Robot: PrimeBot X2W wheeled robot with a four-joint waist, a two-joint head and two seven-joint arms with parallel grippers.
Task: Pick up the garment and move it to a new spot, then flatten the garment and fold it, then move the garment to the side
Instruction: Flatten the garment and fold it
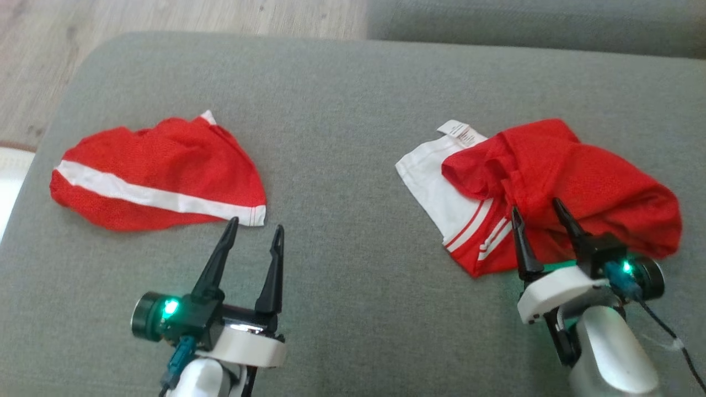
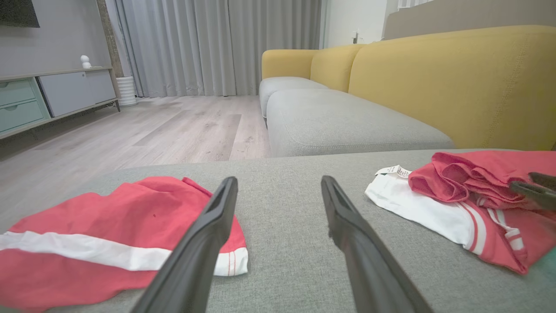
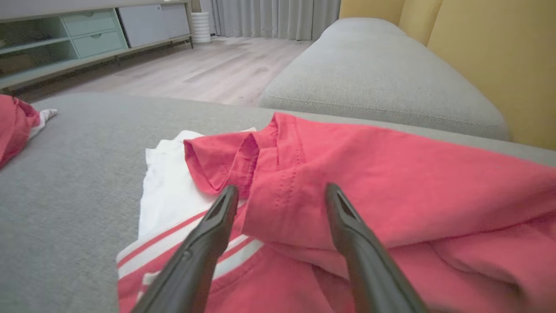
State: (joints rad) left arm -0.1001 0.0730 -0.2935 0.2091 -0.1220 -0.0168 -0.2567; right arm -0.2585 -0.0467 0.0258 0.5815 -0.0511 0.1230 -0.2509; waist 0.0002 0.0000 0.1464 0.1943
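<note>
Grey woven upholstery covers the wide seat cushion (image 1: 342,99) on which both pieces of clothing lie. The crumpled red-and-white garment (image 1: 584,176) sits toward the robot's right side of the cushion. Its red mesh is bunched in loose folds over a white panel with red stripes, and a white label (image 1: 459,130) sticks out at its far left corner.

The right gripper (image 1: 536,205) is at the near edge of this garment with its jaws apart and nothing clamped. In the right wrist view its two dark fingers frame a raised red fold of the garment (image 3: 369,174). I cannot tell whether the tips touch the cloth.

Well apart on the left lies a second red garment with a white band (image 1: 160,165), spread fairly flat. The left gripper (image 1: 257,223) is just beside the near right corner of that piece, its jaws also spread and empty, with bare cushion between the fingers.

The left wrist view shows a yellow sofa back (image 2: 443,87) rising behind the cushion. Pale wood flooring (image 2: 173,126), grey curtains (image 2: 208,43) and a low sideboard (image 2: 47,98) lie beyond.
</note>
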